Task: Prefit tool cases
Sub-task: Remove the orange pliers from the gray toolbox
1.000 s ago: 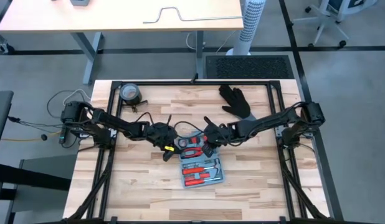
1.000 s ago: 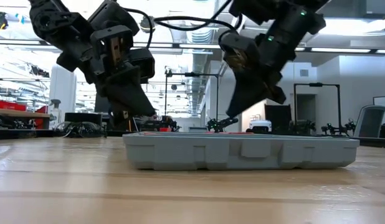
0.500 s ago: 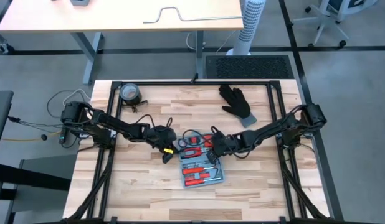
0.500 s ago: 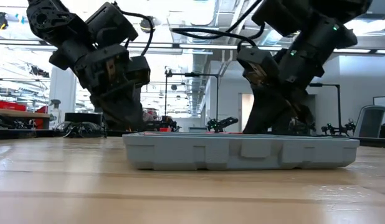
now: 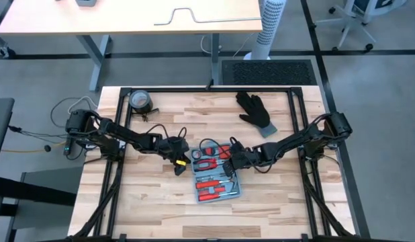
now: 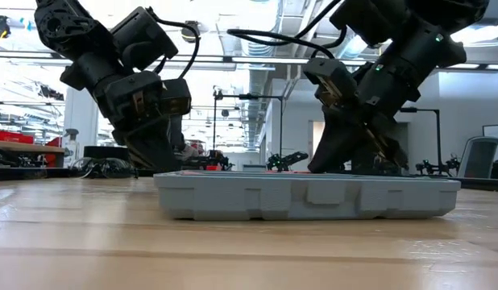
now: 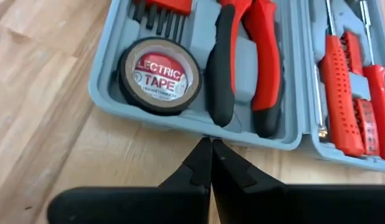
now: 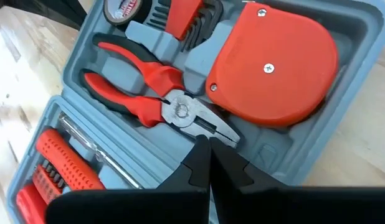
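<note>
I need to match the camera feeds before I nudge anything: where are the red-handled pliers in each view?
High view: pliers in the tool case's upper half, between both grippers.
Low view: not visible; case wall hides them.
Left wrist view: pliers beside the tape roll.
Right wrist view: pliers beside the red tape measure.
Shared landmark: the case.

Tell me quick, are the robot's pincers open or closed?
Left pincer: closed, holding nothing.
Right pincer: closed, holding nothing, over the tool case.
</note>
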`<action>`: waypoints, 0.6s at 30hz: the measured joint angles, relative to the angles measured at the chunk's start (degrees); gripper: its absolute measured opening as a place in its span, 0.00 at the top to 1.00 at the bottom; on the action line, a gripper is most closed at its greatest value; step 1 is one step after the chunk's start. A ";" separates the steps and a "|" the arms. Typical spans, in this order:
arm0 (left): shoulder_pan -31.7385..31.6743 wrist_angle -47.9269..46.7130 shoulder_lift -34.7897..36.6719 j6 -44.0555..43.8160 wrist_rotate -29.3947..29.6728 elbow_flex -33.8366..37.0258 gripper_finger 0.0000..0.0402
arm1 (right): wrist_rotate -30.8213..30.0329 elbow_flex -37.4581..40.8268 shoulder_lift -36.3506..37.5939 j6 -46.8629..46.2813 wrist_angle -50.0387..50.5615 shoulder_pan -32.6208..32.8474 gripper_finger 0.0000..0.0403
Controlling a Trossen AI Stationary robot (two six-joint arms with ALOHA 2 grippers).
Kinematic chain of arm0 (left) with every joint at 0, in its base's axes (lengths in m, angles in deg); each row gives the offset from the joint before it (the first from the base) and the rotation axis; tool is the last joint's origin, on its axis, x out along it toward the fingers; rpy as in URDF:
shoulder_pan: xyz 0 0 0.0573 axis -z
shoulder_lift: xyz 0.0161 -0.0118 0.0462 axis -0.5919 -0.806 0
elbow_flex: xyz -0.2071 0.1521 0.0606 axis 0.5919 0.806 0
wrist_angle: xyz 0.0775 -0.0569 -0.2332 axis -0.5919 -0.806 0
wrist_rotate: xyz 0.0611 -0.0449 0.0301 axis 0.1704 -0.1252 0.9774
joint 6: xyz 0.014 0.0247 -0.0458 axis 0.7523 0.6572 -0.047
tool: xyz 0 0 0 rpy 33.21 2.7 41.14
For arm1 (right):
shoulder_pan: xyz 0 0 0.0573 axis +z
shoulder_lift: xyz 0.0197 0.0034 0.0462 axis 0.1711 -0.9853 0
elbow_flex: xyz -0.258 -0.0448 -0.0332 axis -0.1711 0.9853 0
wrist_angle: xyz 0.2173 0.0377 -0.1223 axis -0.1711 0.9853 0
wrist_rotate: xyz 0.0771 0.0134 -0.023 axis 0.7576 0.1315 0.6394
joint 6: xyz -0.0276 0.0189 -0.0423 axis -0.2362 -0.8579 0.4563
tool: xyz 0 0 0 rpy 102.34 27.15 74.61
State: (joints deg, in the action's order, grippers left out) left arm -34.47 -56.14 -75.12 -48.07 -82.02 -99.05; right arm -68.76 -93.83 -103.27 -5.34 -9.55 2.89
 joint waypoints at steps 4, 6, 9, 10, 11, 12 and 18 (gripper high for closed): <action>0.00 -0.19 0.00 0.81 1.12 0.00 1.00 | -0.17 0.00 0.00 -0.98 -0.18 -0.01 0.97; -0.01 -0.24 0.00 1.29 1.24 0.00 1.00 | -0.74 0.00 0.00 -1.36 -0.36 -0.01 0.97; -0.02 -0.26 0.00 2.48 1.30 0.00 1.00 | -2.13 0.00 0.00 -2.86 -0.38 -0.01 0.97; -0.02 -0.26 0.00 2.54 1.30 0.00 1.00 | -2.44 0.00 0.00 -3.23 -0.43 -0.01 0.97; -0.02 -0.28 0.00 2.55 1.30 0.00 1.00 | -2.85 0.00 0.00 -3.61 -0.54 -0.01 0.97; -0.02 -0.28 0.00 2.57 1.30 0.00 1.00 | -2.97 0.00 0.00 -3.86 -0.60 -0.01 0.97; -0.02 -0.46 0.00 3.68 1.30 0.00 1.00 | -3.15 0.00 0.00 -3.91 -0.61 -0.01 0.97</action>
State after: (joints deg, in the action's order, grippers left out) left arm -34.49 -56.60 -75.12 -44.39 -80.72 -99.05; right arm -71.90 -93.83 -103.27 -9.25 -10.16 2.88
